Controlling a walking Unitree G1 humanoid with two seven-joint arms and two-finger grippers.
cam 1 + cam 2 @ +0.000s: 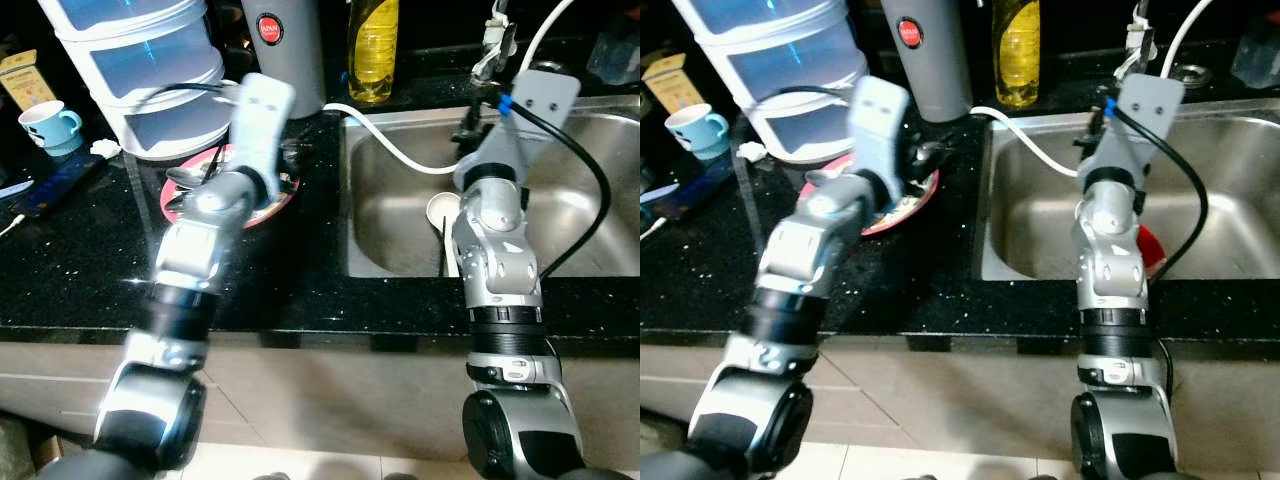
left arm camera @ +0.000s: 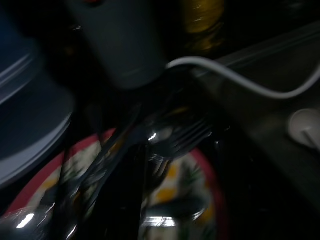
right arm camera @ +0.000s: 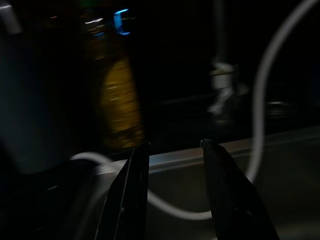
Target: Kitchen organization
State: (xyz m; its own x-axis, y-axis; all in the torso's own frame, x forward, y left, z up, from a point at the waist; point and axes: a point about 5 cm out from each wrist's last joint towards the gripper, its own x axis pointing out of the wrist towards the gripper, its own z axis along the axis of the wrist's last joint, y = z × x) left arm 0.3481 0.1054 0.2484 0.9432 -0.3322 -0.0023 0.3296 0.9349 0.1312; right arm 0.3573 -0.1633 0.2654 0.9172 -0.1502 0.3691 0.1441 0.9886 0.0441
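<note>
Now my left gripper [image 2: 125, 200] works low over the red-rimmed plate [image 1: 278, 205] beside the sink [image 1: 400, 250], sweeping over the cutlery; my right gripper [image 3: 172, 150] hovers parted. Lift slowly, level.

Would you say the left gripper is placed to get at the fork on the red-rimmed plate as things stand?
Probably yes: the left gripper hangs right over the plate, and the fork lies just ahead of it with nothing between; other cutlery crowds it.

Black speckled countertop [image 1: 80, 270], steel sink [image 1: 590, 225]
</note>
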